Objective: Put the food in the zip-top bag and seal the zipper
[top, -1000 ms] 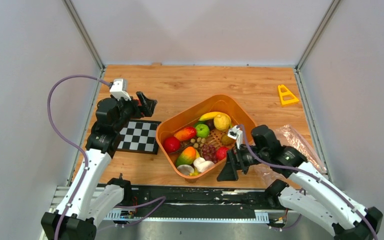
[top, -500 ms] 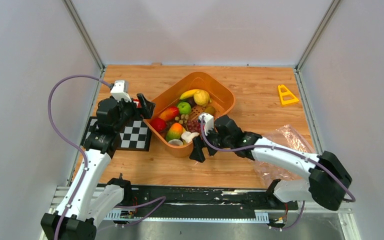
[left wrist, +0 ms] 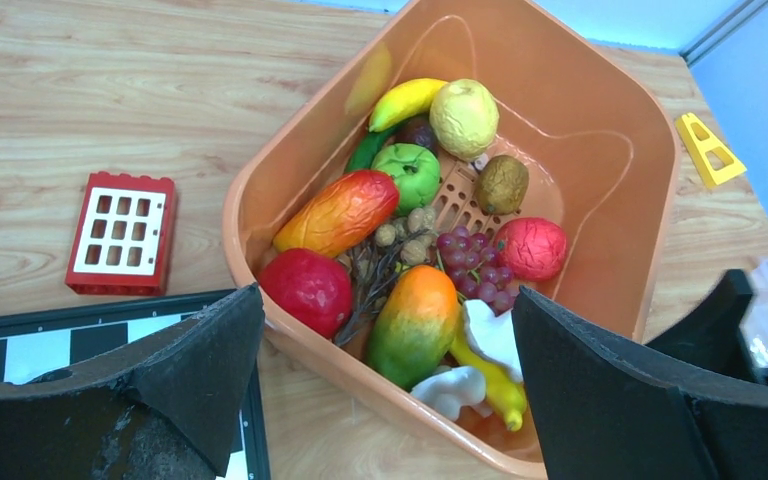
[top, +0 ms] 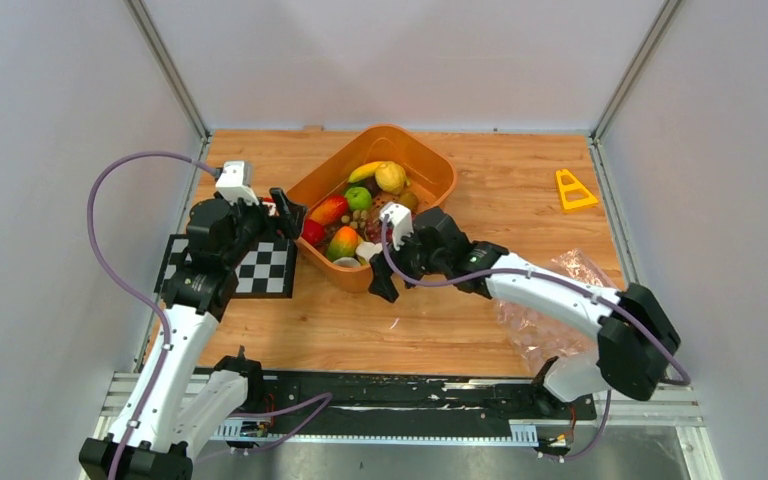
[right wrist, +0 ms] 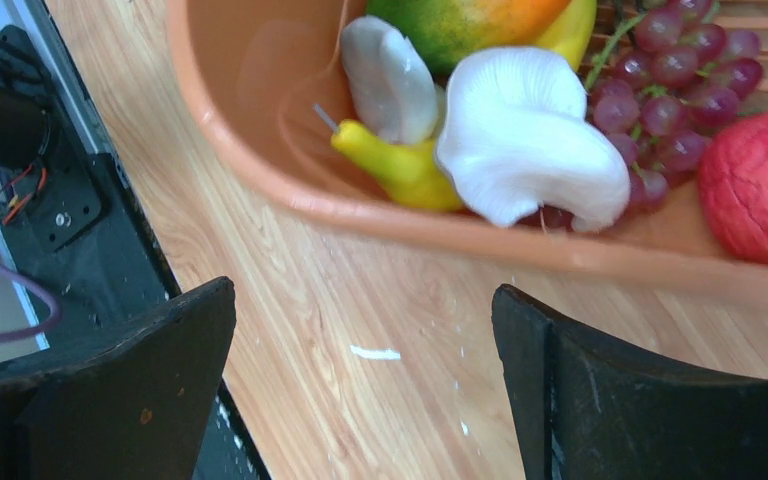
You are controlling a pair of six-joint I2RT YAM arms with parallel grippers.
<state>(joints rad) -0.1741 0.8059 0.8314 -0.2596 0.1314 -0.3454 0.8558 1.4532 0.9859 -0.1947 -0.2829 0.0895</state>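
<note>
Top external view: the left end effector point(top: 288, 210) is fully open and holds nothing. It hovers over the table point(top: 520, 180) at the left corner of the orange basket point(top: 438, 165). A checkerboard card point(top: 260, 268) lies under and behind it. A red window brick point(left wrist: 120, 232) lies just to its left.

Right end effector point(top: 385, 278): fully open and empty. It sits low at the basket's near wall, with the rim directly ahead of its fingers (contact with the wall cannot be confirmed).

Food location: all items lie inside the basket, ahead of both end effectors.
- Far side from the left end effector: banana point(left wrist: 407, 100), lemon point(left wrist: 464, 117), green apple point(left wrist: 409, 172) and kiwi point(left wrist: 502, 183).
- Middle: red-orange mango point(left wrist: 343, 210), nuts point(left wrist: 405, 225), grapes point(left wrist: 470, 265) and a red fruit point(left wrist: 530, 247).
- Nearest the right end effector: white mushroom point(right wrist: 525, 135), against the wall.

Bag location: the zip-top bag point(top: 532, 335) lies flat on the table, well behind the right end effector and partly under that arm's forearm. It contains no food. Its zipper cannot be made out.

A yellow triangular piece point(top: 573, 190) lies well to the right of the right end effector, at the table's far side.
</note>
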